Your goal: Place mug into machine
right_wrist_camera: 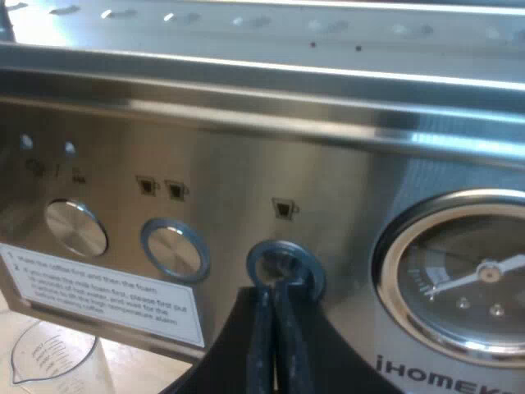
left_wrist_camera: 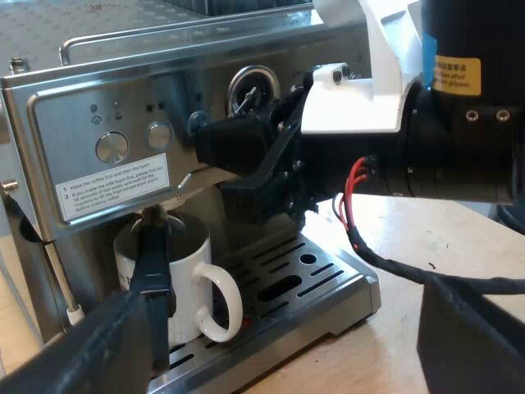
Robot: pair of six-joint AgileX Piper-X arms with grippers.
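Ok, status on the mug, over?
Left gripper open, empty. Right gripper shut, at a panel button. Mug on drip tray, behind the holder's dark handle.

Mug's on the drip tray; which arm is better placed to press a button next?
Right. The right gripper, shut, has its tips at a ringed panel button; the left gripper hangs open, back from the mug.

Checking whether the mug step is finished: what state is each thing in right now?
mug: upright on the drip tray, under the holder.
holder: locked into the espresso machine, handle out over the mug.
left gripper: jaws open, holding nothing.
right gripper: jaws shut, tips on a round button.
measuring glass: upright, looks empty.
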